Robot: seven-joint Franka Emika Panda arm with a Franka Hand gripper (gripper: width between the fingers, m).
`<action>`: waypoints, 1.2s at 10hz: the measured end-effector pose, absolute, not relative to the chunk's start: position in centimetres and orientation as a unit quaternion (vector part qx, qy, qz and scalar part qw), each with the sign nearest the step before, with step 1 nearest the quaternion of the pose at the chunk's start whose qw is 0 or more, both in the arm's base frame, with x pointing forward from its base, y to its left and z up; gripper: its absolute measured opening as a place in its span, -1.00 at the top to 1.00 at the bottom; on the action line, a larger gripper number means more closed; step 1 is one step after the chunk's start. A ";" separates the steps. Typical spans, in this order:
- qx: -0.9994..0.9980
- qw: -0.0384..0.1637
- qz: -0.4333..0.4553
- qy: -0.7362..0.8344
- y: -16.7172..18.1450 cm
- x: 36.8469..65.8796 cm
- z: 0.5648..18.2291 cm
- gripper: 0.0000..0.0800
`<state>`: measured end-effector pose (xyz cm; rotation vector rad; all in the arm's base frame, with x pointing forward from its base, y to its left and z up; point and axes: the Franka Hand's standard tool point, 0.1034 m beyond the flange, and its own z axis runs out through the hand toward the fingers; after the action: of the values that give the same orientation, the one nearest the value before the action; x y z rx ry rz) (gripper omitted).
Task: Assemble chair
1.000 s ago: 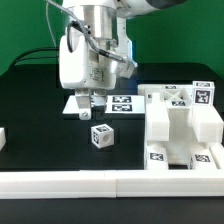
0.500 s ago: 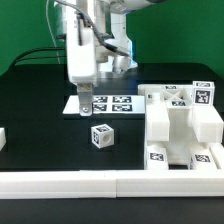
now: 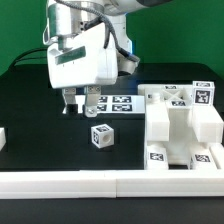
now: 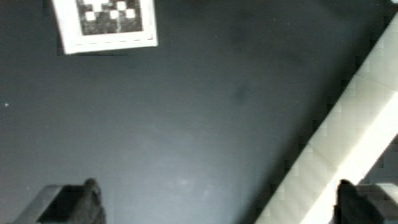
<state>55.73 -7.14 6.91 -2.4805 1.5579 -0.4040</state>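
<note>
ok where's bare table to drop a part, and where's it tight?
Free: the black mat on the exterior view's left, between the open gripper and the small white piece at the edge. Also the strip between the cube and the front rail. Tight: exterior view's right, around the chair block and marker board.

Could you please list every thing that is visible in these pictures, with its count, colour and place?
Chair assembly: one, white with black tags, on the exterior view's right.
Small cube: one, white, tagged, on the table in front of the gripper.
Marker board: one, white, flat, behind the cube.
Border rail: one, white, along the near edge.
Table: one, black.
Gripper: one, white with dark fingers, open, above the table.
</note>
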 end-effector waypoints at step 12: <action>-0.879 0.119 0.001 0.461 -6.2 53.9 2.9 -0.62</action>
<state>53.95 -6.17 2.90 -2.5705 1.3482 0.0042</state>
